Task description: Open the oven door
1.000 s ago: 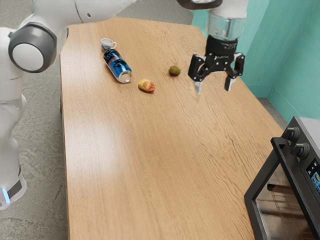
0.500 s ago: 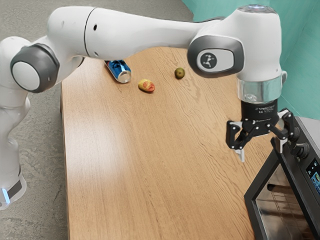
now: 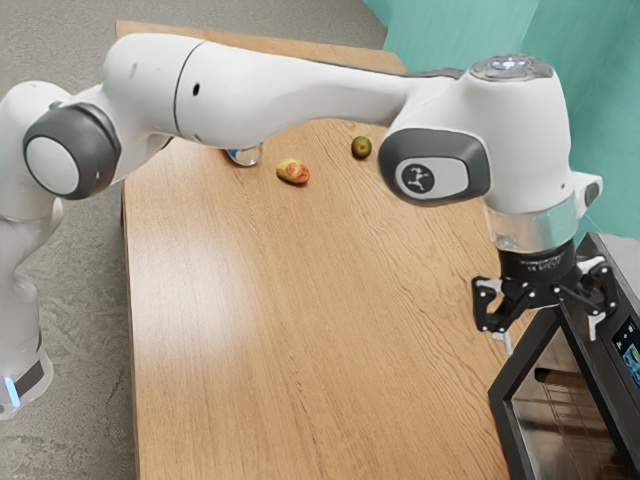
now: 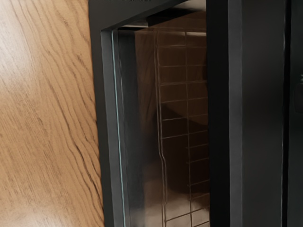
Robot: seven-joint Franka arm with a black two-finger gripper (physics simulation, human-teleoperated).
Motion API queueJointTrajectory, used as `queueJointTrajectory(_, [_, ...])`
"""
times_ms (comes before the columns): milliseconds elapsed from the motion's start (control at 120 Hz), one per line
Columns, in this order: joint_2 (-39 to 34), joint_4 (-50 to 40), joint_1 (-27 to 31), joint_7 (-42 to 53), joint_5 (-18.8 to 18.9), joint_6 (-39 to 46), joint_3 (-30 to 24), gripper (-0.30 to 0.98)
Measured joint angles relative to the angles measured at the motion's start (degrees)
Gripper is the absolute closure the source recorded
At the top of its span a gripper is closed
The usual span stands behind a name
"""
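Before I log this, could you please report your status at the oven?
Hand open, near oven door. Door looks shut. Fruit well out of the way.

Lettering (image 3: 543, 265) on claw (image 3: 550, 339), marks (image 3: 629, 341) on oven display (image 3: 632, 362): too small to read.

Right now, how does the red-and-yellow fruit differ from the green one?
The red-and-yellow fruit is brightly two-toned, while the green fruit is dark and more uniform. The first is oblong; the second looks nearly round. The first also appears longer than the second. Both rest on the wooden table.
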Motion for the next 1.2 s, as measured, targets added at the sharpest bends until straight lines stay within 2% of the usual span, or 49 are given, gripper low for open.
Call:
queueJointTrajectory(1000, [3.07,0.16,0.81,8.47,0.36,6.45,0.13,0.00])
queueJointTrajectory(1200, [2.69,-2.10,0.82,9.26,-0.14,6.90,0.49,0.00])
